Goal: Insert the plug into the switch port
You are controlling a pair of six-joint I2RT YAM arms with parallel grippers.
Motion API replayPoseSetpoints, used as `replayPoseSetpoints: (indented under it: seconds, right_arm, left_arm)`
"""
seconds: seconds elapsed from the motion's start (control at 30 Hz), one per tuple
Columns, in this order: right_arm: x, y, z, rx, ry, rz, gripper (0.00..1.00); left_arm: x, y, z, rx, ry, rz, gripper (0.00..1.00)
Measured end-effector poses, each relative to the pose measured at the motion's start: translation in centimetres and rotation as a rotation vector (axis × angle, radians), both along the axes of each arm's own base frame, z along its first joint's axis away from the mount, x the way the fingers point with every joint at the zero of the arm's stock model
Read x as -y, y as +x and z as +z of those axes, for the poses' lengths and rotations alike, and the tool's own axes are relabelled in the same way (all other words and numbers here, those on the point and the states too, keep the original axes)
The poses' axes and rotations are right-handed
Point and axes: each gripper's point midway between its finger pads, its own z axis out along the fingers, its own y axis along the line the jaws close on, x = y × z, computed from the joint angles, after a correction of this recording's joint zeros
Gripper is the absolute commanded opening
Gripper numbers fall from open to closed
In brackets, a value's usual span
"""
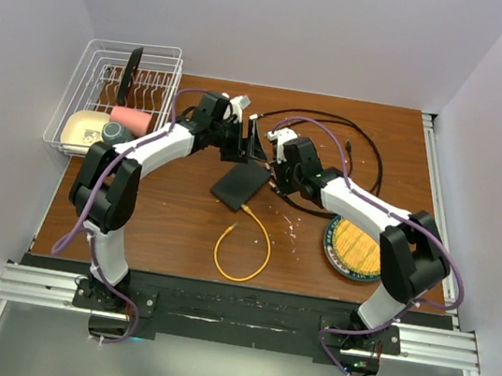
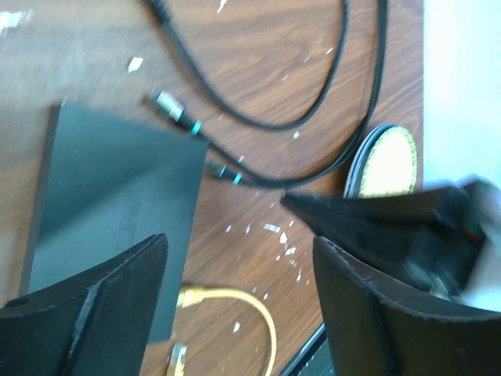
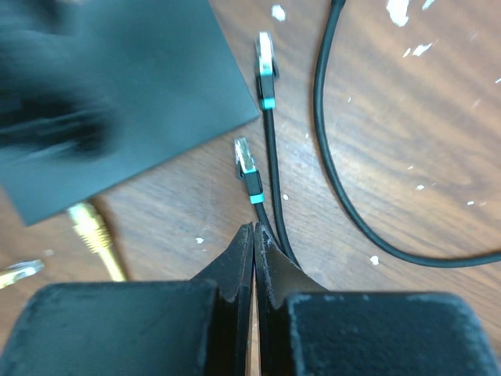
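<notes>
Matte-black switch (image 3: 133, 86) lay ahead-left of the right gripper (image 3: 254, 235), its jaws pressed together, on nothing, above the cables; the left gripper (image 2: 239, 251) hung spread over the switch. If held by cable, the plug could sag and go in crooked.

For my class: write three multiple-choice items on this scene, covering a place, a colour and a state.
1. The round plate lies: A right of the switch; B left of the switch; C on the switch.
2. The looped cable nearest the arm bases is: A black; B yellow; C red.
3. The jaws of the left gripper are: A shut tight; B shut on the switch; C open.
Key: A, the top view shows it to the switch's right; B, plainly yellow; C, a wide gap parts them.
</notes>
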Motion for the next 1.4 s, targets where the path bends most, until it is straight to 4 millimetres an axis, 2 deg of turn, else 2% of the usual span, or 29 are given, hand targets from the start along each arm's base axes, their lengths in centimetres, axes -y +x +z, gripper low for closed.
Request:
replayPoseSetpoints:
  seconds: [0.07, 0.1, 0.13, 0.2, 0.27, 0.47, 0.6, 0.9, 1.0, 1.03, 1.07, 1.27, 1.4]
  right_arm:
    - [-0.2, 0.0, 1.3, 0.023, 0.024, 0.006, 0.02]
    - [-0.2, -0.1, 1.8, 0.031, 0.031, 0.008, 0.08]
    - [-0.2, -0.1, 2.0, 0.036, 0.035, 0.009, 0.24]
    - [-0.2, -0.1, 1.9, 0.035, 0.032, 0.010, 0.32]
    - [-0.2, -0.1, 1.0, 0.018, 0.018, 0.013, 0.36]
    - [-0.1, -0.4, -3.8, -0.076, -0.041, 0.020, 0.35]
    - [0.0, -0.5, -5.5, -0.107, -0.059, 0.019, 0.34]
    - [-0.2, -0.2, -6.2, -0.115, -0.067, 0.021, 0.33]
    - [-0.3, -0.1, -6.3, -0.118, -0.067, 0.024, 0.12]
    - [-0.4, 0.0, -6.3, -0.119, -0.066, 0.027, 0.02]
    - [-0.6, 0.2, -6.2, -0.118, -0.065, 0.031, 0.00]
    - [-1.1, 0.2, -6.0, -0.120, -0.054, 0.065, 0.00]
    - [-1.4, -1.0, -5.2, -0.132, -0.018, 0.116, 0.00]
  left_arm:
    - [0.8, 0.7, 0.4, 0.014, -0.007, -0.009, 0.74]
    - [1.2, 1.0, 0.4, 0.018, -0.009, -0.014, 0.74]
    - [1.4, 1.2, 0.4, 0.020, -0.009, -0.017, 0.74]
    - [1.8, 1.1, 0.1, 0.013, -0.005, -0.023, 0.75]
    - [1.8, 1.0, -0.3, 0.001, 0.004, -0.023, 0.75]
    - [1.5, 0.9, -0.8, -0.014, 0.022, -0.013, 0.76]
    - [0.9, 0.8, -1.4, -0.027, 0.047, 0.000, 0.76]
    - [0.3, 0.5, -2.7, -0.048, 0.067, 0.015, 0.76]
    - [0.2, 0.4, -2.8, -0.049, 0.069, 0.016, 0.76]
    - [0.1, 0.5, -2.8, -0.048, 0.071, 0.019, 0.76]
    - [0.0, 0.6, -2.9, -0.046, 0.075, 0.025, 0.76]
    - [-0.3, 0.9, -2.8, -0.035, 0.080, 0.031, 0.76]
    - [-0.1, 0.6, -2.1, -0.015, 0.072, 0.010, 0.76]
